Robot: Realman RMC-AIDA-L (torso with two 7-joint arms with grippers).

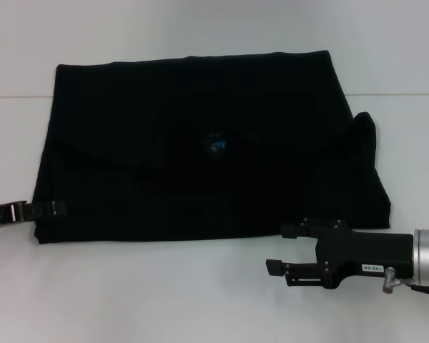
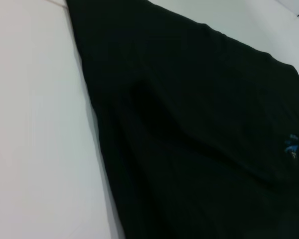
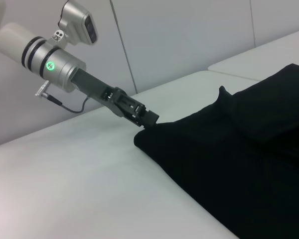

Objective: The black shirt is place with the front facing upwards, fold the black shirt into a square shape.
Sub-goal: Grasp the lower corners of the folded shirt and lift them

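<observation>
My head cam looks down over the whole black shirt point(image 1: 200, 150) on the white table point(image 1: 164, 300), the left wrist cam sits close over its cloth, and the right wrist cam looks low across it at the left gripper point(image 3: 148, 118).

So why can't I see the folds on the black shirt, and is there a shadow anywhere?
Head view: the black shirt is so dark its creases barely show; only the blue neck label stands out. Left wrist view: a soft grey shadow runs along the shirt's edge on the white table. Right wrist view: the left gripper at the shirt's corner looks clear.
</observation>
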